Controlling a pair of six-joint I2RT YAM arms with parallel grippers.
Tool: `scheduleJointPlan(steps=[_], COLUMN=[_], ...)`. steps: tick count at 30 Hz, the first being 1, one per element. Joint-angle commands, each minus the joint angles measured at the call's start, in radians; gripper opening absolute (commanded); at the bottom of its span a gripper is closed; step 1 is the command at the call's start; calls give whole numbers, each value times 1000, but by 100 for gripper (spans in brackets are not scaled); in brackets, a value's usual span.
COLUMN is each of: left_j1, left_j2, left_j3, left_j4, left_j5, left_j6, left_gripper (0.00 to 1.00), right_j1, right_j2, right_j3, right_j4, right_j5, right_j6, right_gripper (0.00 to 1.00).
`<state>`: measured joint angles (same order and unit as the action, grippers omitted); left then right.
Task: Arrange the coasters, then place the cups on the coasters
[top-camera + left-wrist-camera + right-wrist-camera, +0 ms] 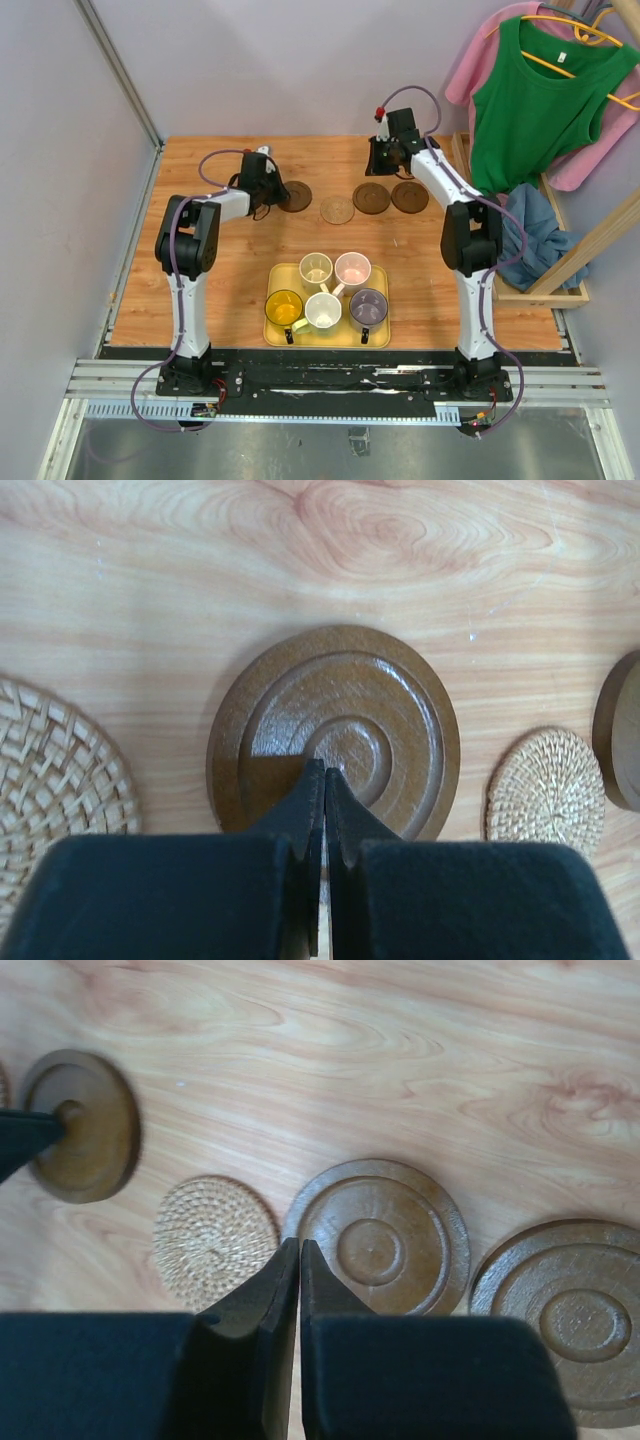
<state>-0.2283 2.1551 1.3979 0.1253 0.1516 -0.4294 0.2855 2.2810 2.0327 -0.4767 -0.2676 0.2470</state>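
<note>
Brown wood discs and woven tan ones, the coasters lie flat in a row on the far part of the bench (200, 290). From the left in the top view come the left brown coaster (295, 196), a tan coaster (338, 210), then the middle brown coaster (371, 197) and the right brown coaster (409, 196), these last two almost touching. A second tan coaster (50, 770) shows mainly in the left wrist view, just beside the left brown coaster on its outer side; in the top view the arm hides it.

The left hand (323, 776) is clenched and grasps nothing. Its tips are together over the left brown coaster, near the inner rings; whether they press on it I cannot tell. The right hand (298, 1250) also has its fingers nearly together, with only a thin gap, and it is empty. Its tips are in the air, well above the bench, near the far side of the middle brown coaster.

All five cups stand upright in the yellow tray (276, 274) near the arm bases, well apart from the coasters. The green cup (316, 269) and pink cup (352, 269) are in the far row. The yellow cup (284, 307), white cup (324, 312) and purple cup (368, 307) are in the near row.
</note>
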Motion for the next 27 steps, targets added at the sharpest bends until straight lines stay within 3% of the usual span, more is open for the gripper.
scheduleJointPlan(steps=[1, 15, 27], left_j1=[9, 10, 9], left_j2=[-95, -159, -289], left_j3=[-47, -168, -254], left_j4=[12, 27, 64], left_j5=[48, 56, 33], left_j6=[15, 7, -6], left_gripper=[0, 1, 1], right_j1=[41, 172, 173], right_j2=[-88, -65, 68], right_j3=[-61, -205, -126], right_j4=[22, 24, -28], right_j5=[-69, -56, -48], right_j6=[-26, -42, -45], right_gripper=[5, 2, 2])
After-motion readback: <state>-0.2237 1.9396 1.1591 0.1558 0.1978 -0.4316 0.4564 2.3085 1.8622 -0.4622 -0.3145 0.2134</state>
